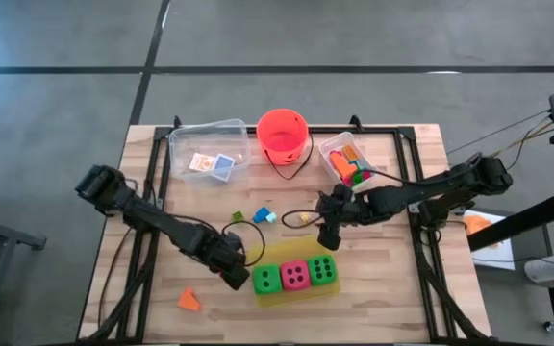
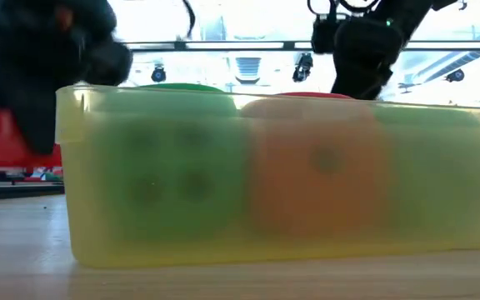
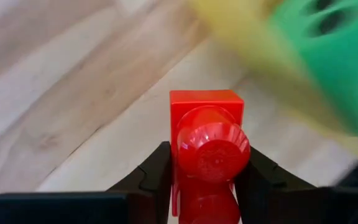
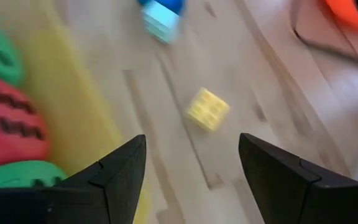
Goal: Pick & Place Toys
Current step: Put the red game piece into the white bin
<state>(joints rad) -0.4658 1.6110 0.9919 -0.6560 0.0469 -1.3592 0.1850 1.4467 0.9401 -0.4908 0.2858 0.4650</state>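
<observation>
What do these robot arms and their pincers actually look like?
Both arms are dark, almost black, made of slim jointed sections with bulkier rounded knuckles. A thin black cable loops near the left arm, and the right arm has cables too. Each ends in a two-finger pincer: the left gripper has flat black fingers with notched inner edges, and the right gripper has broad, wedge-shaped black fingers.

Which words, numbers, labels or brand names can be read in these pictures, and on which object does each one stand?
No words, brand names or numerals can be read.
Two cards in the clear box: printing too small to read.
Green dice and pink die: black dots only.
Red brick in the left gripper fingers: no marking visible.
</observation>
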